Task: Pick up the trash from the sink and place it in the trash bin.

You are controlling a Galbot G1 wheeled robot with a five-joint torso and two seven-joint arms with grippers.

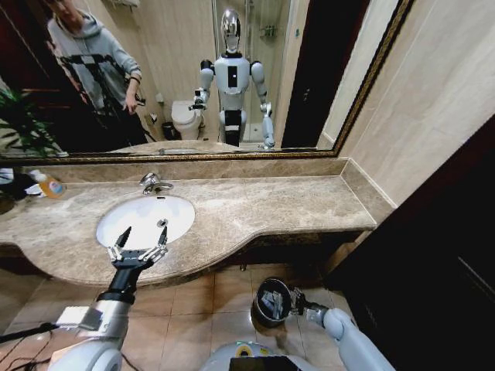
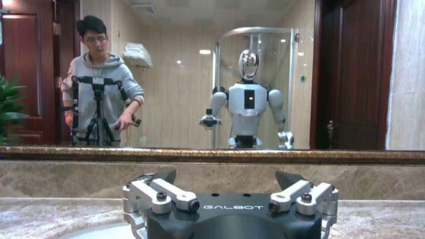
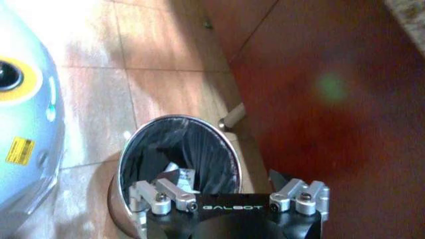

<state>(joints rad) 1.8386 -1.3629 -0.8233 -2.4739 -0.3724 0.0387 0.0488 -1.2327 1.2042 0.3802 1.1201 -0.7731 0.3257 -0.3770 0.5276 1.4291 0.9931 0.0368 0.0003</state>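
- Over the near rim of the sink (image 1: 116, 224), I see my left hand (image 1: 138, 243): fingers spread apart, nothing between them, hovering well above the basin edge.
- Sink: white oval basin set in the beige-brown marble tabletop (image 1: 263, 205); chrome faucet (image 1: 152, 183) at its far side. I can make out no litter in the part of the basin that shows.
- Left wrist view: left hand (image 2: 226, 186) splayed wide, facing the mirror (image 2: 199, 74) above the marble backsplash.
- Down on the tiled floor (image 1: 224, 297), at the foot of the tabletop: the trash bin (image 1: 272, 300), round, dark-lined, shiny rim.
- Right hand (image 1: 298, 307): beside the bin rim. In the right wrist view the right hand (image 3: 229, 185) is released, one finger (image 3: 162, 191) over the bin (image 3: 199, 139) mouth, gripping nothing.
- Bin contents: a white scrap (image 3: 178, 174) on the liner.
- Far left of tabletop: an orange-yellow bottle (image 1: 49, 185).
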